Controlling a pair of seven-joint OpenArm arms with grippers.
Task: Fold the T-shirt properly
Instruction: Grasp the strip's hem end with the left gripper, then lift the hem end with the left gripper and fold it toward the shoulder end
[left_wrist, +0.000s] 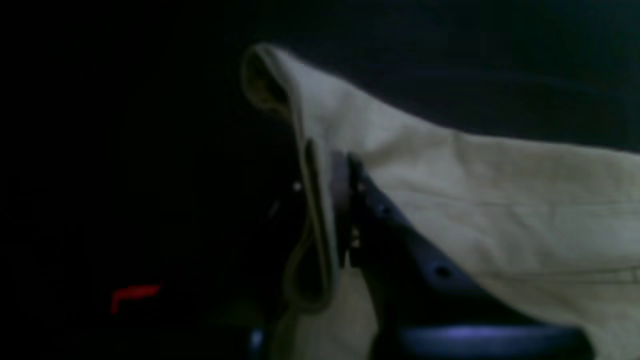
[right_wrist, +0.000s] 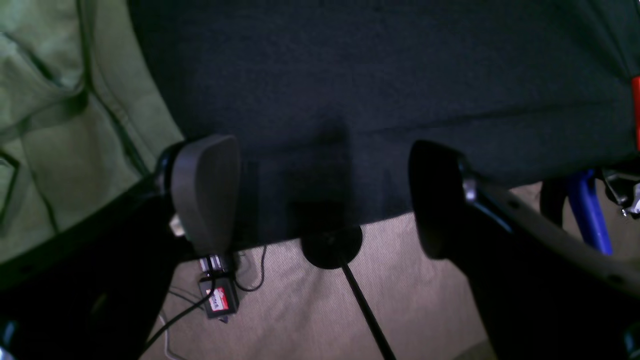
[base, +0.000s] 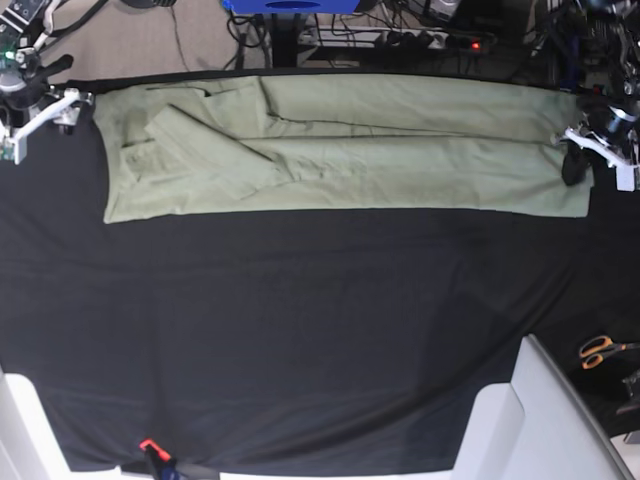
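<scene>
The pale sage-green T-shirt (base: 340, 150) lies folded into a long strip along the far side of the black cloth (base: 300, 320), with its sleeves tucked in at the left end. My left gripper (base: 575, 165) is at the strip's right end. In the left wrist view it (left_wrist: 327, 200) is shut on a pinched fold of the T-shirt (left_wrist: 500, 200). My right gripper (base: 55, 105) is just off the strip's left end. In the right wrist view it (right_wrist: 320, 195) is open and empty over the black cloth's edge, with the T-shirt (right_wrist: 50, 115) to its left.
Orange-handled scissors (base: 600, 350) lie at the right edge. White panels (base: 530, 420) stand at the front right. A blue stand (base: 290, 5) and cables sit behind the table. A black pole base (right_wrist: 331, 247) and a small red-labelled box (right_wrist: 217, 300) are on the floor.
</scene>
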